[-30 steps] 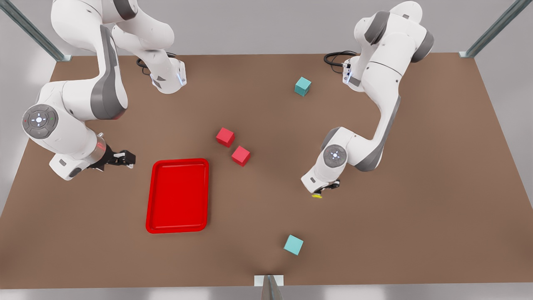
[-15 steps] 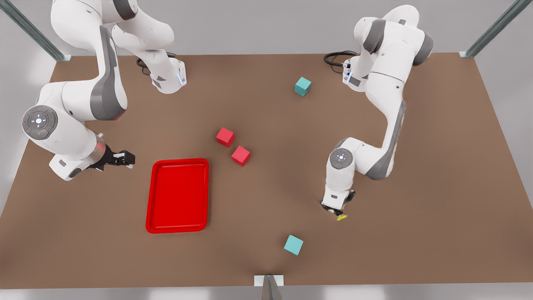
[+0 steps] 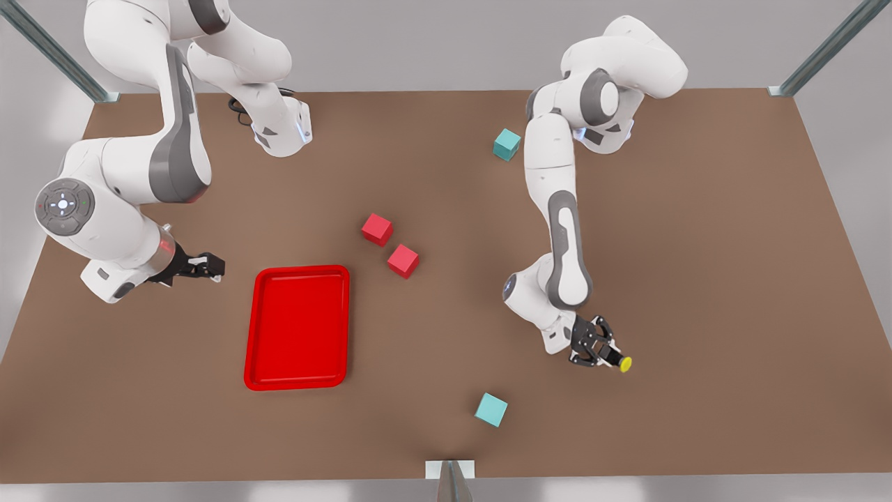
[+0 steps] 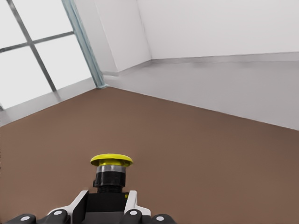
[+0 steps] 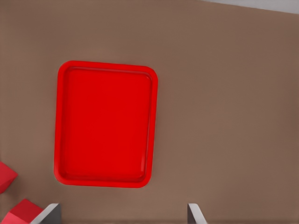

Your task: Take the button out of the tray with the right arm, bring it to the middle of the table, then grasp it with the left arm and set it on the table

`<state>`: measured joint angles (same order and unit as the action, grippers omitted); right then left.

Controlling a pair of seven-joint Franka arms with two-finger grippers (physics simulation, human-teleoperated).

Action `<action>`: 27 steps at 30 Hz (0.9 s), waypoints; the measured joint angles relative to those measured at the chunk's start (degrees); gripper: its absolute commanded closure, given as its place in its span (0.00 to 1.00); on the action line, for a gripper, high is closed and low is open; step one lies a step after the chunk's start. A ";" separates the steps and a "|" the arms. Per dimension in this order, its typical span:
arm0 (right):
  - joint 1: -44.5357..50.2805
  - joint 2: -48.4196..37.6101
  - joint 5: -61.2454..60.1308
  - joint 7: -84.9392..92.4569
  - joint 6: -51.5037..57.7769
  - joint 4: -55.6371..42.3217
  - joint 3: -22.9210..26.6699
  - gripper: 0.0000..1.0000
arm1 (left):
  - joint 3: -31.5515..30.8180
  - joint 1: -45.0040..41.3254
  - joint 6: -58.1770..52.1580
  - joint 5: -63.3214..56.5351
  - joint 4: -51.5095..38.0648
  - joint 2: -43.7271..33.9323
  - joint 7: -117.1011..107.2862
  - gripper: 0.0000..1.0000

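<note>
The button (image 3: 622, 362), dark-bodied with a yellow cap, is held in my left gripper (image 3: 613, 358) over the brown table (image 3: 732, 279), toward the front view's right and near the front edge. The gripper lies nearly level, with the cap pointing to the front view's right. The left wrist view has the button (image 4: 111, 170) sticking out beyond the left gripper (image 4: 107, 203), whose fingers are shut on its body. The red tray (image 3: 297, 326) lies bare at the front view's left. My right gripper (image 3: 205, 266) waits open just beside it. From the right wrist view the tray (image 5: 105, 123) is seen from above.
Two red cubes (image 3: 377, 229) (image 3: 403, 260) sit near the table's middle, beyond the tray. One teal cube (image 3: 506, 144) is at the back by the left arm's base. Another teal cube (image 3: 491, 409) sits near the front edge, close to the left gripper.
The left arm has swung and turned its wrist, carrying the button toward the front view's right and a little nearer the front edge. The right arm has barely moved.
</note>
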<state>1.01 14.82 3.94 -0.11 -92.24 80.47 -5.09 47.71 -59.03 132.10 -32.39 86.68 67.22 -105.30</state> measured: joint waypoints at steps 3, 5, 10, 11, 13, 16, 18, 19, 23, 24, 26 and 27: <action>0.05 -0.05 -0.02 0.01 0.08 -0.01 0.00 0.00 | 0.56 -0.55 -0.38 1.47 -0.01 0.48 -5.78 0.63; 0.13 -0.07 -0.03 0.02 0.12 -0.13 0.00 0.00 | 0.58 -1.03 -0.50 1.99 -0.02 1.24 -9.17 0.63; 0.16 -0.07 -0.04 0.03 0.16 -0.13 0.00 0.00 | 1.25 -3.14 -0.83 2.52 0.07 3.21 -16.15 0.64; 0.12 -0.07 -0.04 0.04 0.16 -0.13 0.00 0.00 | 1.36 -3.52 -0.99 2.58 0.08 3.49 -17.32 0.64; 0.07 -0.07 -0.04 0.04 0.16 -0.07 0.00 0.00 | 1.44 -4.10 -1.29 2.69 0.07 3.86 -19.47 0.64; 0.07 0.02 -0.08 0.05 -0.04 -0.09 0.00 0.00 | 1.48 -5.12 -1.78 2.79 0.08 4.96 -22.28 0.64; 0.06 0.03 -0.10 0.06 -0.06 -0.06 -0.01 0.00 | 1.53 -5.68 -2.18 2.81 0.09 5.19 -23.91 0.64; 0.01 0.10 -0.11 0.06 -0.07 0.09 -0.01 0.00 | 1.54 -5.93 -2.34 2.83 0.13 5.35 -24.66 0.64; 0.04 0.22 -0.19 0.07 0.05 0.26 0.00 0.00 | 1.55 -6.81 -3.34 2.83 0.16 5.71 -27.28 0.64; -0.01 0.20 -0.20 0.07 0.08 0.25 0.00 0.00 | 1.53 -7.09 -3.53 2.82 0.16 5.74 -27.85 0.64; -0.09 0.19 -0.17 0.08 0.05 0.10 0.00 0.00 | 1.50 -7.60 -3.84 2.85 0.30 5.85 -28.89 0.64; -0.07 0.22 -0.16 0.08 -0.03 -0.09 0.00 0.00 | 1.49 -7.86 -3.96 2.87 0.31 6.00 -29.36 0.64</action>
<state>0.94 15.04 3.78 -0.03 -92.26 80.37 -5.09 49.20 -66.89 128.14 -29.53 86.99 73.22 -134.66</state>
